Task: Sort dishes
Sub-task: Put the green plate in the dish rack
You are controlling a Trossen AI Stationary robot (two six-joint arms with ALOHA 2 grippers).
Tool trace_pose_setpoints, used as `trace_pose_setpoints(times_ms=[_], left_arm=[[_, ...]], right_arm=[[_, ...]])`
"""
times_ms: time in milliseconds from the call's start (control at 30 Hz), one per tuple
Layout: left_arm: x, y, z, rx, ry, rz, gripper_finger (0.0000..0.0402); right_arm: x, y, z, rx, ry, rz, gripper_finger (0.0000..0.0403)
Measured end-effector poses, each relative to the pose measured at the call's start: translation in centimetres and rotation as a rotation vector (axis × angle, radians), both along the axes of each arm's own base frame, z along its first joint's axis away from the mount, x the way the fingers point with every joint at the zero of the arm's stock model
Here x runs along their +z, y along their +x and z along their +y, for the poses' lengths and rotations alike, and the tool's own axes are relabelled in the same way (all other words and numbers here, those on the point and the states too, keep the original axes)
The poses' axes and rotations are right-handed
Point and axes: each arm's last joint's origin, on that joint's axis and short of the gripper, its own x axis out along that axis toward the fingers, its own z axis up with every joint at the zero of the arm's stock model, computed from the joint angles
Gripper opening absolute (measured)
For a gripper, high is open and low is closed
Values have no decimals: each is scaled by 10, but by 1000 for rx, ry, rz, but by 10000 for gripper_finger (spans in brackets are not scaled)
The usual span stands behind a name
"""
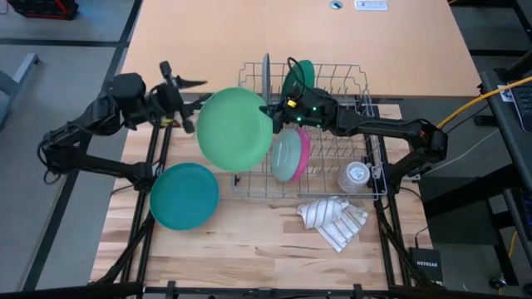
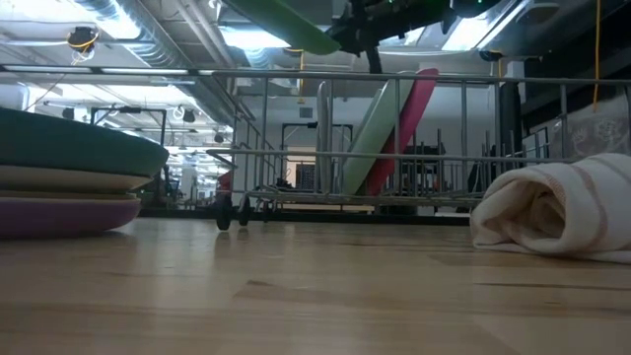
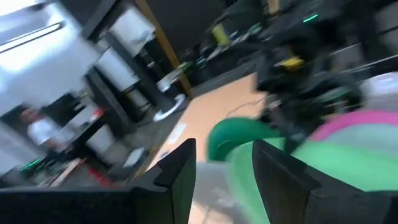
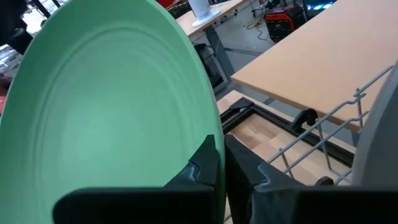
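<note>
A light green plate (image 1: 235, 129) hangs in the air at the left end of the wire rack (image 1: 366, 91). My right gripper (image 1: 273, 116) is shut on its right rim. My left gripper (image 1: 189, 104) is open, close by the plate's left rim; in the blurred left wrist view I cannot tell whether its fingers (image 3: 179, 174) touch the plate. In the rack a grey plate (image 1: 267, 73), a dark green dish (image 1: 299, 76) and a pink (image 1: 304, 154) and pale green pair stand on edge. A teal plate (image 1: 184, 195) tops a stack on the table. My right gripper pinches the light green plate's rim (image 4: 214, 140) between its two fingers (image 4: 202, 168), on the side toward the rack. The fingers come roughly level from the table's right. The plate is lifted clear and tilted (image 2: 281, 22), its hollow face showing in the wrist view.
A clear glass cup (image 1: 356, 175) stands in the rack's near right corner. A striped white cloth (image 1: 332, 221) lies crumpled in front of the rack. In the low view the stack shows a pale plate (image 2: 69, 179) and a purple one (image 2: 54, 212) under the teal.
</note>
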Motion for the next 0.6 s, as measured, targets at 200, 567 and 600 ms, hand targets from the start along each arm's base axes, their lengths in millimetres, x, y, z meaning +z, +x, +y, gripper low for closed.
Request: trace_pose_setpoints(times_ms=[200, 567, 600], left_arm=[[-8, 0, -24, -266, -64, 75, 141], [-27, -4, -62, -575, -114, 287, 141], [-28, -4, -64, -590, -106, 296, 141]], right_arm=[[-1, 0, 0, -2, 2, 6, 13], [-7, -1, 2, 40, 143, 42, 12], [-9, -1, 2, 39, 155, 54, 12]])
